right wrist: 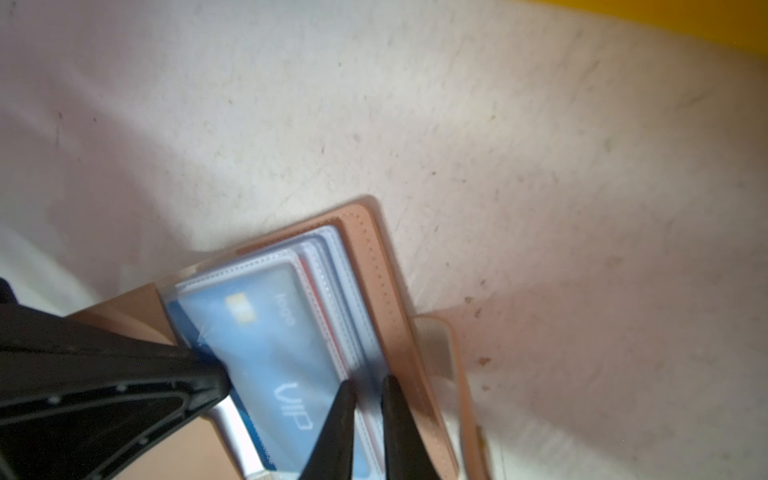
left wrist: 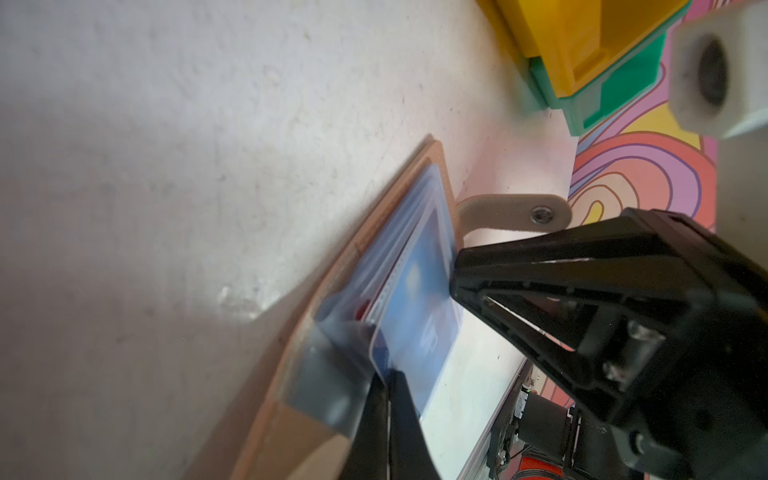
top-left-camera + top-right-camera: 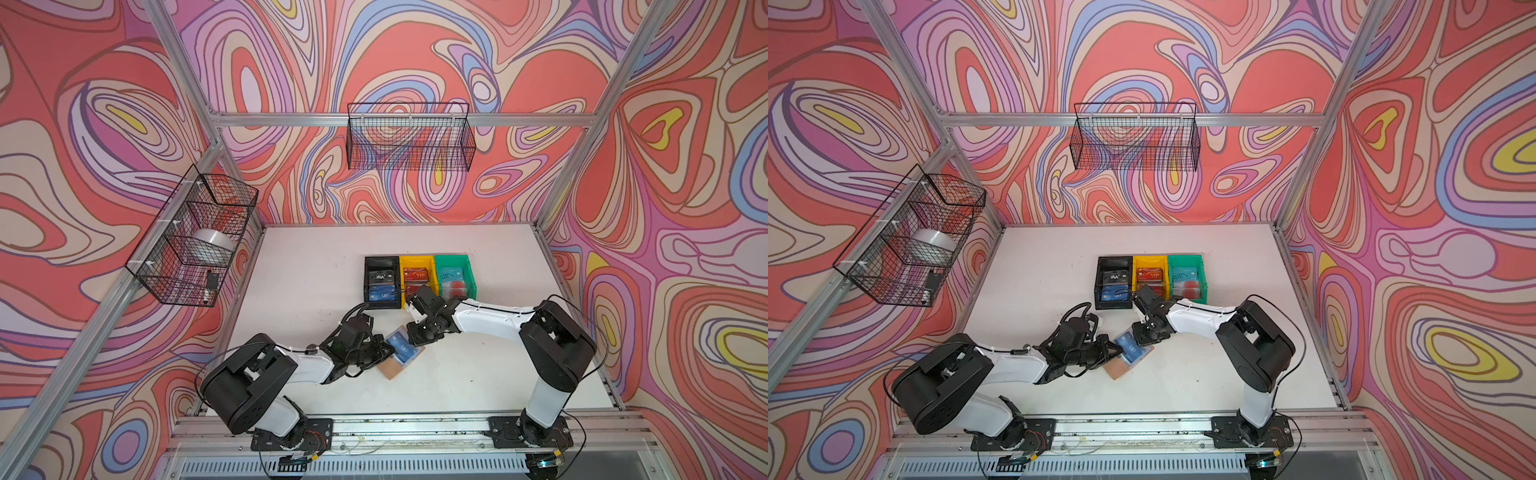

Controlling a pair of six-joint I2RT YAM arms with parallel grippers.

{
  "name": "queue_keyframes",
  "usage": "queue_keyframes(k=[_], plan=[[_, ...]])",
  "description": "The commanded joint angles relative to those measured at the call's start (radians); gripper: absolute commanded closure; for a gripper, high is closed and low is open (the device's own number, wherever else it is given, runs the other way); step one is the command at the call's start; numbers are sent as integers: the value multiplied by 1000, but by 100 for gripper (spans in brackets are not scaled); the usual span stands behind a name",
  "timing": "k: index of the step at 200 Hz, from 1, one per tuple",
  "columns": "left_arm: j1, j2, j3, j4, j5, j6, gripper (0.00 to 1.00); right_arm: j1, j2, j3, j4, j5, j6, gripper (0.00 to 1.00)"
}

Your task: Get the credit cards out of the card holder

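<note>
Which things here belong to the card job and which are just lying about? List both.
Job: card holder, blue VIP card in its sleeve, left tool, right tool, loose cards in black bin, yellow bin, green bin.
Lying about: side wire basket, tape roll, back wire basket.

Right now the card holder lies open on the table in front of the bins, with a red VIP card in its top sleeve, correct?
Not quite: the VIP card in the top sleeve is blue, not red; the right wrist view shows it. The card holder does lie open on the table in front of the bins.
</note>
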Motion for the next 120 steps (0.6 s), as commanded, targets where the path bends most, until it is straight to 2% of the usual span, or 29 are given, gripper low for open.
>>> queue_keyframes(k=[1, 77, 120], plan=[[-12, -10, -1, -45, -33, 10, 98, 10, 57, -39, -50, -9, 10, 83], [-11, 19, -38, -7, -25, -7, 97, 10, 62, -32, -54, -14, 12, 84], [-11, 17, -39, -31, -33, -3, 93, 9, 71, -30, -46, -22, 15, 84]])
